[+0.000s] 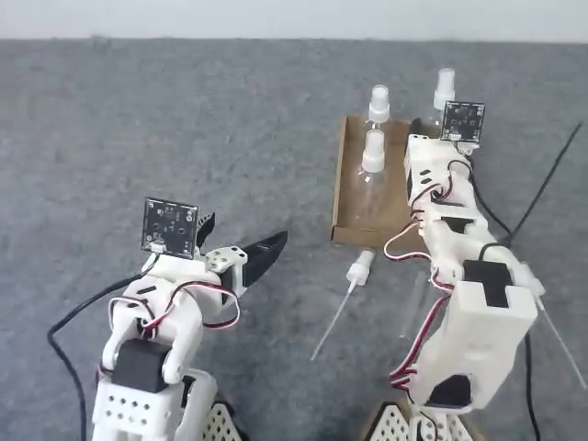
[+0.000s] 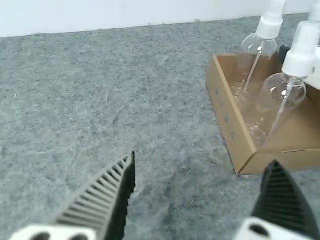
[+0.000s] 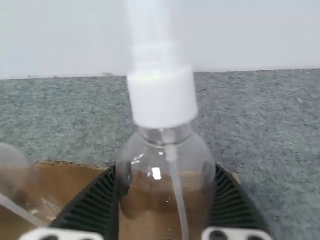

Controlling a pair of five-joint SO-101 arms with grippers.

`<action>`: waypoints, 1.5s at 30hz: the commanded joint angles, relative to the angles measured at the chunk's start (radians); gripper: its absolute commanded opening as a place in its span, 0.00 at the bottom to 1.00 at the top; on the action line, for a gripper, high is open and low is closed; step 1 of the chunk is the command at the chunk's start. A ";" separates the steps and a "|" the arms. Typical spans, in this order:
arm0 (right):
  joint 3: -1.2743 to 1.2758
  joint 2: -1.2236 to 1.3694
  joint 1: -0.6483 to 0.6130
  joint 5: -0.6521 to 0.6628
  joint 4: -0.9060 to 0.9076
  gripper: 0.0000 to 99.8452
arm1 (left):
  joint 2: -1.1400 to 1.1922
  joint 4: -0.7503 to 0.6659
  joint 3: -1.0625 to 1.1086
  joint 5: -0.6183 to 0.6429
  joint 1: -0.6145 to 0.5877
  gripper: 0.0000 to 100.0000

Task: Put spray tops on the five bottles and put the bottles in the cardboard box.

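The right gripper point(image 3: 166, 171) is closing on both sides of a clear bottle point(image 1: 445, 89). The bottle is wearing its white spray top and standing upright over the far right corner of the cardboard box point(image 1: 340, 175). So this looks like the boxing step, with a capped bottle going in. The next move is calling for a straight lowering until the base is sitting on the box floor, clear of its neighbours, and only then a release.

The left gripper point(image 2: 202, 162) is hanging wide open with nothing in it. It is hovering over the middle of the grey worktop point(image 1: 184, 119), well apart from the box.

Now the count. Three bottles are showing, all capped: the held one, a bottle in the middle of the box point(image 1: 372, 156), and another at its far edge point(image 1: 379, 103). One loose spray top point(image 1: 360, 269) is lying on the worktop just beside the box's near edge, its tube trailing towards the arms. That suggests two bottles are waiting, though they cannot be made out clearly.
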 commanded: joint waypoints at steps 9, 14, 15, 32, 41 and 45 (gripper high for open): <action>-0.003 -0.016 -0.019 0.003 -0.016 0.22 | -0.017 -0.008 -0.018 0.006 -0.006 0.37; 0.023 -0.016 -0.019 0.003 -0.022 0.22 | -0.017 -0.008 -0.018 0.006 -0.006 0.37; 0.023 -0.018 -0.018 0.003 -0.022 0.22 | -0.017 -0.008 -0.018 0.006 -0.006 0.37; 0.021 -0.027 -0.018 0.003 -0.025 0.23 | -0.017 -0.008 -0.018 0.006 -0.006 0.37; 0.026 -0.027 -0.018 0.003 -0.056 0.29 | -0.017 -0.008 -0.018 0.006 -0.008 0.37; 0.026 -0.025 -0.019 0.003 -0.058 0.31 | -0.017 -0.008 -0.018 0.006 -0.008 0.37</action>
